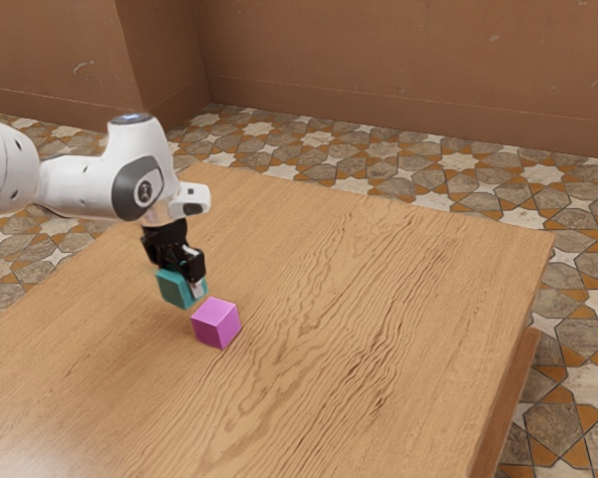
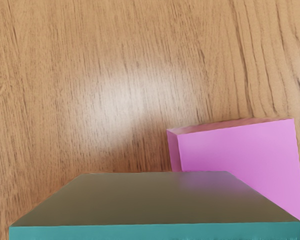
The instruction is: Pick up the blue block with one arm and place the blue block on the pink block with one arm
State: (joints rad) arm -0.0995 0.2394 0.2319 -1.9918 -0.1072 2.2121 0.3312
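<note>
On your wooden table [image 1: 399, 299], the arm [image 1: 90, 184] reaches toward the pink block [image 1: 216, 323]. At its 10 o'clock, just beside it, the blue block [image 1: 173, 291] (teal in tone) hangs off the surface, pinched by the gripper [image 1: 184, 279].

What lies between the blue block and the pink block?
Just bare table, seen in the exterior view, separates the blue block from the pink block.

A wooden table [image 1: 399, 299] with wavy, light-brown grain (its far and right edges show in the exterior view) carries a pink block [image 1: 216, 323]. The block rests flat on it, left of the table's middle, well apart from every edge in sight.
</note>
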